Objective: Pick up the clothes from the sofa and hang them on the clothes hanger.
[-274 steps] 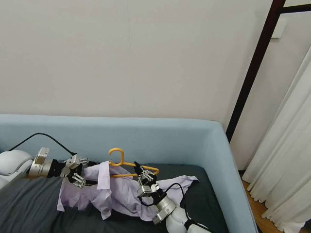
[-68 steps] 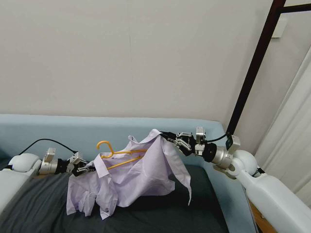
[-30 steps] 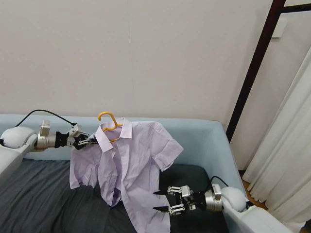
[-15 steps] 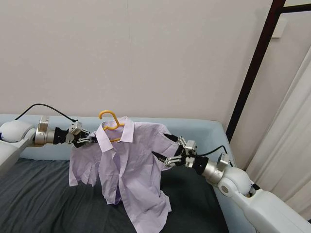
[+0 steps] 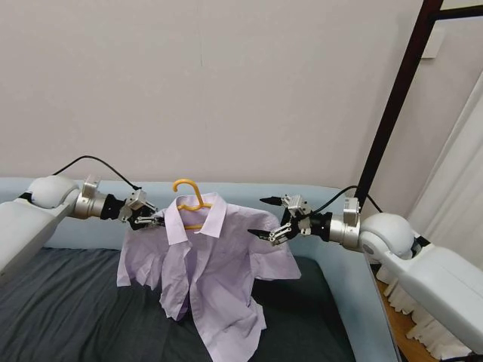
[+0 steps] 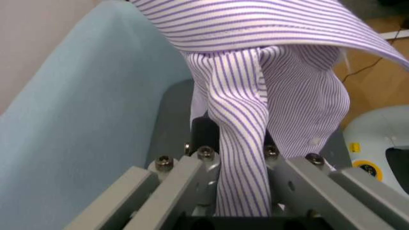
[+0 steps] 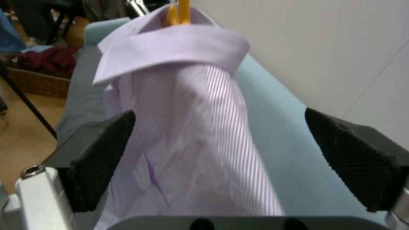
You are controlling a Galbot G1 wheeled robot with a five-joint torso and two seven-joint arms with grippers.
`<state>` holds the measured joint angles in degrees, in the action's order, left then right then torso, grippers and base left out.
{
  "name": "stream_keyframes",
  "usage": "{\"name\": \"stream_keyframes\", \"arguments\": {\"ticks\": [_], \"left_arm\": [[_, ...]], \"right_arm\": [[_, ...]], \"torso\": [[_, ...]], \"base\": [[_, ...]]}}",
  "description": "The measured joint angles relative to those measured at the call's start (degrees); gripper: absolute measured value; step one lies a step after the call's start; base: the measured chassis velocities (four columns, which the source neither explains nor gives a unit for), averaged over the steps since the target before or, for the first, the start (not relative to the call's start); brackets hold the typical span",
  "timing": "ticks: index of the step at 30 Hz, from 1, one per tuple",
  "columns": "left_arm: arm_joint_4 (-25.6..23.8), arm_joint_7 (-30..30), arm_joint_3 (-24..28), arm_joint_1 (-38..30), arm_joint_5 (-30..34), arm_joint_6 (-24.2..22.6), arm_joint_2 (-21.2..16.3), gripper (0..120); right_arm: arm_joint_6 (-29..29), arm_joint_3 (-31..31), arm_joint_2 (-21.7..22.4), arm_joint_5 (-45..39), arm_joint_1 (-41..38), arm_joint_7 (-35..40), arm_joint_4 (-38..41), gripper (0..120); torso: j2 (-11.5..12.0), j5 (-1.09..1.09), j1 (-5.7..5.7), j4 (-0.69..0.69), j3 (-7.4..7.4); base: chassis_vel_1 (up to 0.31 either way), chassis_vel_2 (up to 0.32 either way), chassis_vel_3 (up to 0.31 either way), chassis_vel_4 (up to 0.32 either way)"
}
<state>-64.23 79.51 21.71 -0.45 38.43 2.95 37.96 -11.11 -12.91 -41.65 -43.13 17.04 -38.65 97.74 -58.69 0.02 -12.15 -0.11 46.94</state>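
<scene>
**Head view**
- Left gripper: reaches in from the left at backrest height. Closed on the shirt at its shoulder end, just beside the collar.
- Shirt: lilac, short-sleeved, draped on the yellow hanger. Held up in front of the sofa backrest, hook upright above the collar. Hem low over the dark grey seat cushion; contact there not discernible.
- Right gripper: comes in from the right. Fingers spread wide, holding nothing, just beside the shirt's other shoulder.
- Surroundings: dark rack post slanting up the wall to the right of the sofa, well apart from the hanger. White curtain at the far right. Foot of the post crossed by the right arm.

**Left wrist view**
- Left gripper: metal fingers pressed on both sides of a fold of purple-striped cloth.
- Shirt: rises out of the jaws and blocks most of what lies beyond.
- Around it: light blue backrest on one side, grey cushion under the cloth, wooden floor past it.

**Right wrist view**
- Right gripper: black pads set far apart, nothing pinched.
- Shirt: shoulder and collar centred beyond the gap, hanger sticking out of the collar.
- Around it: backrest beside the cloth, plain wall behind. Heap of dark red cloth farther off on a low wooden piece of furniture.
</scene>
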Motion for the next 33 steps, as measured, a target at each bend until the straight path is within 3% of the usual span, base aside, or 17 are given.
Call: {"name": "stream_keyframes", "arguments": {"ticks": [6,12,23,33], "left_arm": [[0.57,0.07,0.88,-0.37,-1.49,0.44,2.31,1],[2.64,1.04,1.36,-1.58,-2.40,0.80,4.27,1],[4.10,2.54,1.72,-2.98,-2.57,1.06,4.74,1],[3.34,4.20,1.98,-2.50,-2.40,1.81,4.91,1]], "right_arm": [[-1.58,-2.68,-0.76,-1.20,-2.68,-0.42,-1.80,100],[-2.46,-3.05,-1.05,2.69,-3.79,-5.91,-3.93,100],[-2.32,-3.18,-1.77,6.42,-2.82,-2.98,-3.76,100],[-3.68,-3.71,-2.93,1.30,-3.07,-9.58,-6.70,68]], "torso": [[0.00,-0.02,0.00,0.03,0.00],[0.00,-0.01,0.00,0.00,0.00],[0.00,-0.02,0.00,0.02,0.00],[-0.01,-0.03,0.00,0.02,0.00]], "base": [[0.000,0.000,0.000,0.000],[0.000,0.000,0.000,0.000],[0.000,0.000,0.000,0.000],[0.000,0.000,0.000,0.000]]}}
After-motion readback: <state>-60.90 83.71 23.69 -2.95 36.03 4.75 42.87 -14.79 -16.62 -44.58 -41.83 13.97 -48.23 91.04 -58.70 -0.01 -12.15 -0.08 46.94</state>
